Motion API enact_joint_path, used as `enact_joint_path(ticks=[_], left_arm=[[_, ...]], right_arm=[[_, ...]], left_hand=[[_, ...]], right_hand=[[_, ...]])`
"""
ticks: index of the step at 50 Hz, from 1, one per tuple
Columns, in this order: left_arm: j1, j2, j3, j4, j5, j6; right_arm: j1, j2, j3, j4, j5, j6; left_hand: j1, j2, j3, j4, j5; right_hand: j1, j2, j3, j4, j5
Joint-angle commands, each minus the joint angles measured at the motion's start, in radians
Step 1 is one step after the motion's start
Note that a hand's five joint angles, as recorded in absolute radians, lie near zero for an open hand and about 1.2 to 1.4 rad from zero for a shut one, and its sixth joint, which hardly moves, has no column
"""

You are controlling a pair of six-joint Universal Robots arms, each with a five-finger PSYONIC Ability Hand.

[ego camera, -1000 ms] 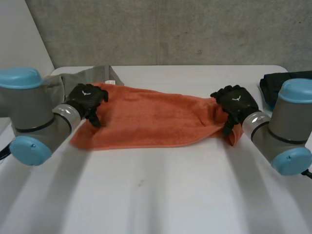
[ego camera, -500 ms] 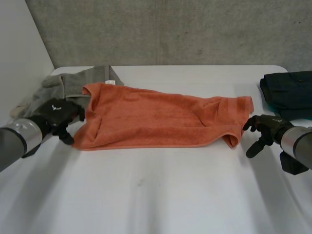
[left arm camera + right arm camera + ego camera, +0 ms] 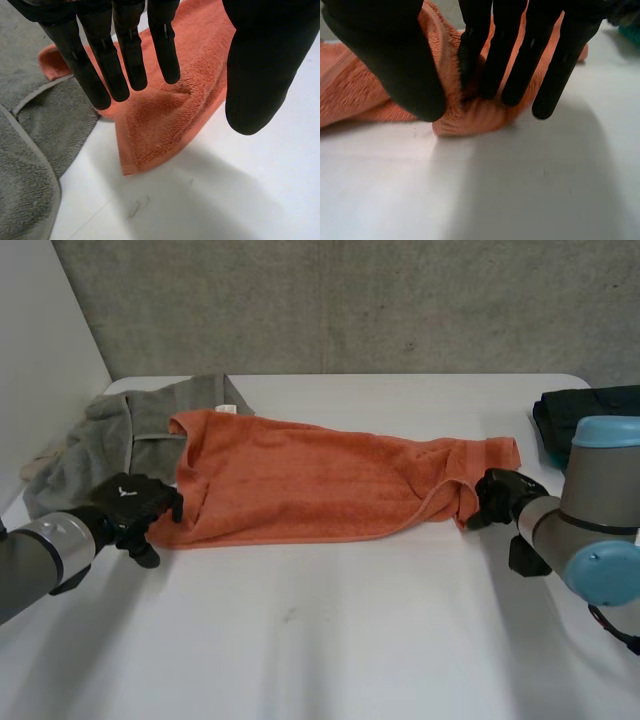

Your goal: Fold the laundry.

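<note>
Towel: the orange towel [image 3: 320, 485] lies stretched crosswise over the far half of the desk [image 3: 320, 640], rumpled, with its right end bunched into a fold.
Left hand: the left hand [image 3: 130, 502] is at the towel's near-left corner with its fingers [image 3: 125, 55] straight and the thumb held apart. It is released and grasps nothing.
Right hand: the right hand [image 3: 500, 495] is at the bunched right end. Its straight fingers [image 3: 520, 65] touch the fold and the thumb [image 3: 395, 60] is at its other side, closing to pinch the cloth between them.
Neighbours: a grey cloth [image 3: 110, 430] is heaped at the desk's far-left corner, touching the towel's left end. A dark garment [image 3: 590, 420] sits at the far-right edge, near the right hand.
Risk: closing on the bunched fold could catch one layer only — the lift would then come up lopsided. On the left, the fingers could snag the grey cloth along with the corner.
Room: the desk's near half is bare and gives wide space to draw the towel forward. The far corners are crowded.
</note>
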Motion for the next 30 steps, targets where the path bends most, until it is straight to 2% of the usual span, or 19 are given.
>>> enact_joint_path(ticks=[1,8,11,15,25,30], left_arm=[[-0.009,-0.016,0.001,0.013,-0.009,0.001],[-0.010,-0.019,0.002,0.029,-0.015,0.006],[-0.007,-0.028,0.005,0.037,-0.018,0.009],[-0.002,-0.042,0.010,0.054,-0.017,0.018],[-0.015,-0.115,0.045,0.071,-0.018,0.101],[-0.018,-0.158,0.070,0.077,-0.018,0.144]], right_arm=[[0.018,0.052,-0.085,-0.063,0.076,-0.011],[0.026,0.112,-0.165,-0.037,0.072,-0.028],[0.028,0.115,-0.182,-0.017,0.067,-0.031],[0.032,0.077,-0.173,-0.006,0.050,-0.078],[0.009,-0.185,-0.039,-0.015,-0.040,-0.495],[-0.014,-0.253,-0.005,-0.008,-0.074,-0.595]], left_hand=[[0.054,0.058,0.057,0.061,0.064],[-0.019,-0.015,-0.016,-0.012,-0.009],[-0.060,-0.056,-0.057,-0.053,-0.050],[-0.058,-0.054,-0.055,-0.050,-0.047],[0.103,0.108,0.106,0.111,0.114],[0.148,0.152,0.151,0.155,0.158]], right_hand=[[0.253,0.249,0.255,0.255,0.257],[0.236,0.232,0.238,0.237,0.240],[0.385,0.381,0.387,0.387,0.389],[0.386,0.382,0.388,0.387,0.390],[0.386,0.382,0.388,0.387,0.390],[0.386,0.382,0.388,0.387,0.390]])
